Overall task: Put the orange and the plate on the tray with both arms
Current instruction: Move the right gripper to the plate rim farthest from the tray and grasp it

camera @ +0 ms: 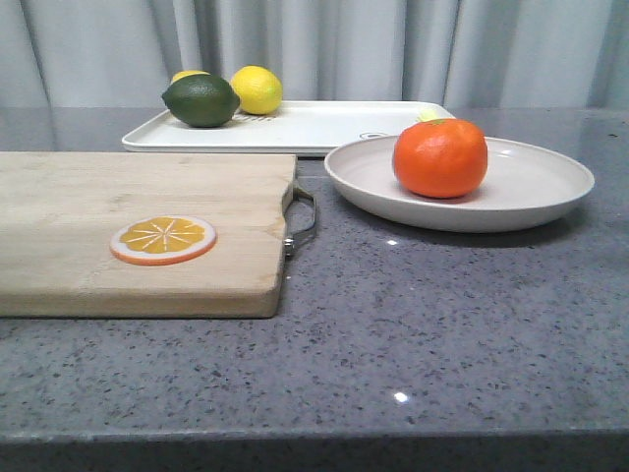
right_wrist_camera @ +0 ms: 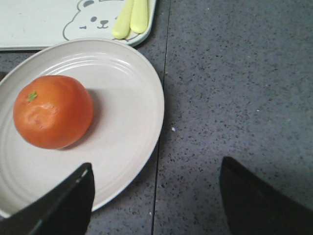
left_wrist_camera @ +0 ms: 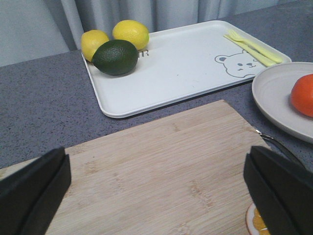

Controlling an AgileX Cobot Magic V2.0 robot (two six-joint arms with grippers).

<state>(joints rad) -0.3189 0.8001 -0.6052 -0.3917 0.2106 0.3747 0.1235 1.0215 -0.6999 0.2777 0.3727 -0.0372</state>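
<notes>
— Orange, glossy, round: where does the whole orange [camera: 440, 157] sit?

— On the wide off-white round plate [camera: 531, 187], left of its centre, on grey stone at three o'clock from the wooden cutting board [camera: 138, 231].

— And the white rectangular tray [camera: 324, 126]?

— At twelve o'clock, just behind the plate, holding two lemons [camera: 257, 88] and an avocado [camera: 200, 100].

— Grippers?

— Left gripper [left_wrist_camera: 156, 193] spread wide above the board; right gripper [right_wrist_camera: 156, 196] likewise wide, one finger [right_wrist_camera: 63, 205] over the plate's rim.

A dark grey speckled stone table [camera: 442, 334] with a glossy top that catches small bright glints of overhead light runs back to pale grey pleated curtains [camera: 393, 49] hanging directly behind its far edge.
</notes>
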